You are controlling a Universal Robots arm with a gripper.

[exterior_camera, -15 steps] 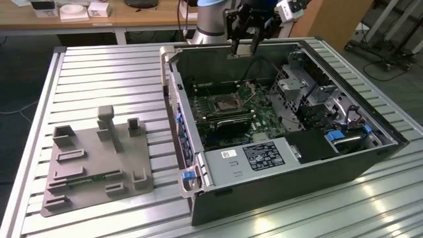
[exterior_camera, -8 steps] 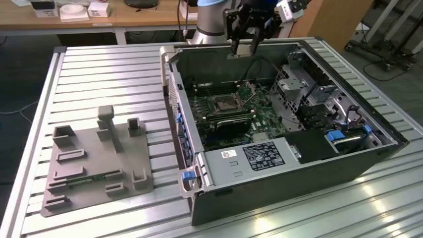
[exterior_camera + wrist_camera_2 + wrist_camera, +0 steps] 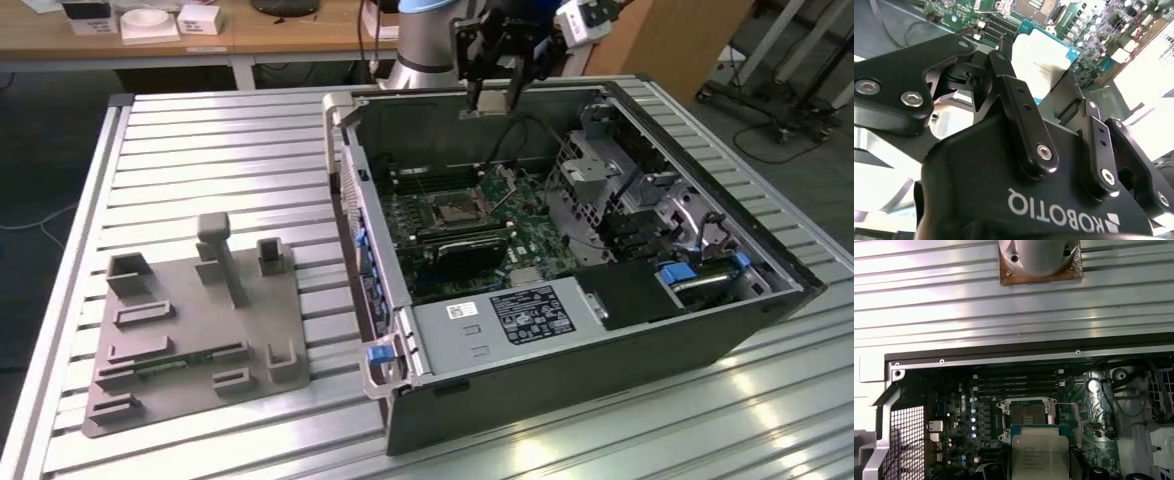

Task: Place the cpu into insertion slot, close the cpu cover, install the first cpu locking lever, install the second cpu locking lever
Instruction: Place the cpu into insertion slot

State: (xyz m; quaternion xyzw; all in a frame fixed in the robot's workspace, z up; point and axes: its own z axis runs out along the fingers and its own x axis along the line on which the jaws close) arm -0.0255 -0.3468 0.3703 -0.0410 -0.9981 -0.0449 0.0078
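My gripper hangs above the back wall of the open computer case, shut on the cpu. In the second wrist view the cpu is a flat square chip with a silver top and blue-green edge, held by its sides between the black fingers. The insertion slot lies lower down on the green motherboard, its dark centre bare inside a silvery rim. In the first wrist view the cpu hovers just short of the insertion slot. I cannot tell the cpu cover apart from that rim.
A silver-grey box with a white label fills the case's near end, and drive cages line the exterior view's right side. A grey fixture plate lies on the slatted table to the exterior view's left. The arm's base stands behind the case.
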